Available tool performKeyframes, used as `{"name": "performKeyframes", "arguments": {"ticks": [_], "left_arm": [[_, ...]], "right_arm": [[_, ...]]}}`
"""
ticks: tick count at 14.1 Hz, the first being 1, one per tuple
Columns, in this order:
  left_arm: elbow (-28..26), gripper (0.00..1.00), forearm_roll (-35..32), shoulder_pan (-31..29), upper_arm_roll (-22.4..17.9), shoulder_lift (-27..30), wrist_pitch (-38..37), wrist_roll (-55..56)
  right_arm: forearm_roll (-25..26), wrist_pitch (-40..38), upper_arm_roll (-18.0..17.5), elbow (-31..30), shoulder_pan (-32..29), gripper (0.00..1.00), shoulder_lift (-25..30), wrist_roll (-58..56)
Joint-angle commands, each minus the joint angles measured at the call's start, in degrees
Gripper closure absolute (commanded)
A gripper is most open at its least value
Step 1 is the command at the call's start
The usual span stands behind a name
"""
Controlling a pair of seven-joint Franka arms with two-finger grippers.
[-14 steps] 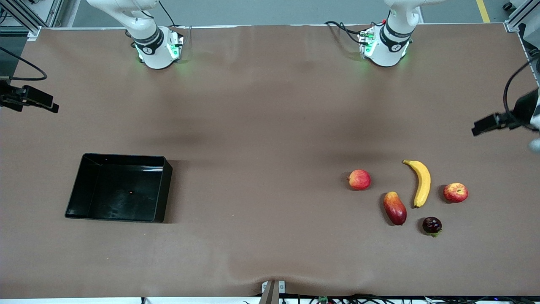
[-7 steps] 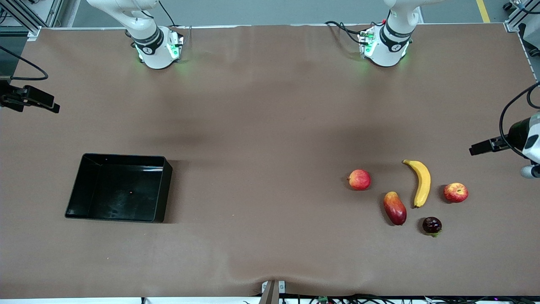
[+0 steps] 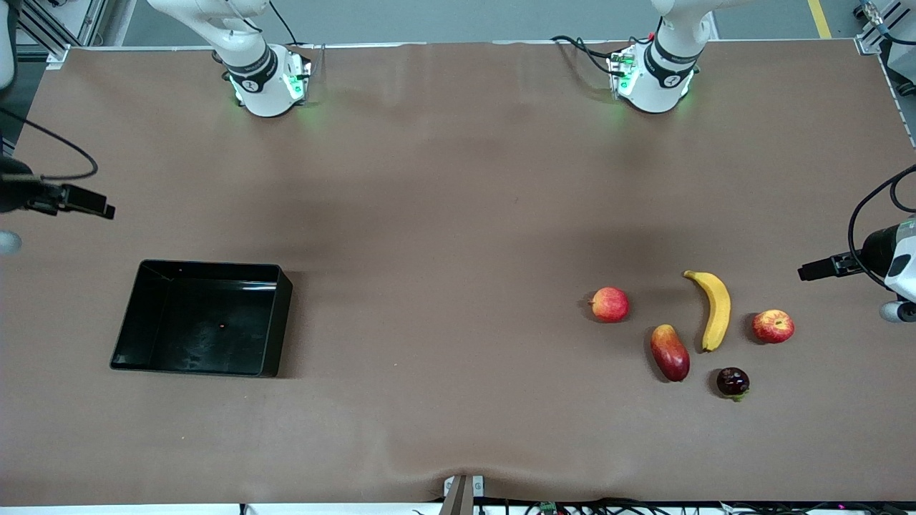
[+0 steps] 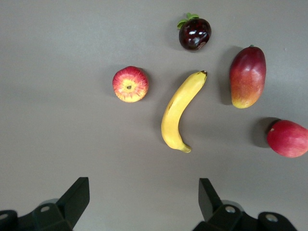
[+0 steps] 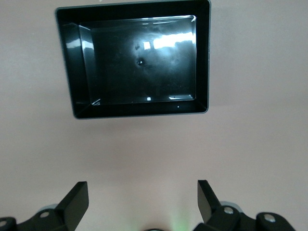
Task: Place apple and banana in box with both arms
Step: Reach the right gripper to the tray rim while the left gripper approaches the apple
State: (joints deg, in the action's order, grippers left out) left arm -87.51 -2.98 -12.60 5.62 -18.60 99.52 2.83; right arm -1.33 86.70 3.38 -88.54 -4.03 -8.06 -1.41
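The left wrist and front views both show the apple's (image 4: 130, 83) stem dimple facing up; the front view alone shows fruit and box (image 3: 275, 322) well apart on the table (image 3: 444, 214). The banana (image 3: 713, 307) lies near the left arm's end, its long axis running toward the front camera, between the apple (image 3: 773, 326) and a mango-like fruit (image 3: 670, 352). The left pincer (image 4: 142, 199) hangs spread wide over bare table near the fruit. The right pincer (image 5: 142, 197), also agape, hangs near the empty box (image 5: 202, 57).
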Motion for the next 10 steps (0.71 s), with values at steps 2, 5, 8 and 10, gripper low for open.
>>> {"name": "performKeyframes", "arguments": {"ticks": [2, 5, 8, 10], "left_arm": [[0.4, 0.0, -1.0, -1.1, 0.2, -1.1, 0.8, -3.2], [0.3, 0.0, -0.9, -2.3, 0.3, -3.5, 2.2, -3.3], [0.1, 0.0, -0.2, -3.6, 0.3, -6.5, 4.7, -3.6], [-0.9, 0.0, -0.7, -4.0, 0.3, -7.9, 7.3, -3.8]], "right_arm": [[-0.1, 6.0, -0.7, 0.2, -3.4, 0.0, -5.3, -1.0], [-0.2, 14.1, -0.7, 0.0, -5.9, 0.0, -12.4, -5.3], [-0.1, 24.4, -0.7, -2.0, -6.2, 0.0, -18.4, -6.6], [-0.1, 29.5, -0.7, -3.1, -6.5, 0.0, -21.3, -7.9]]}}
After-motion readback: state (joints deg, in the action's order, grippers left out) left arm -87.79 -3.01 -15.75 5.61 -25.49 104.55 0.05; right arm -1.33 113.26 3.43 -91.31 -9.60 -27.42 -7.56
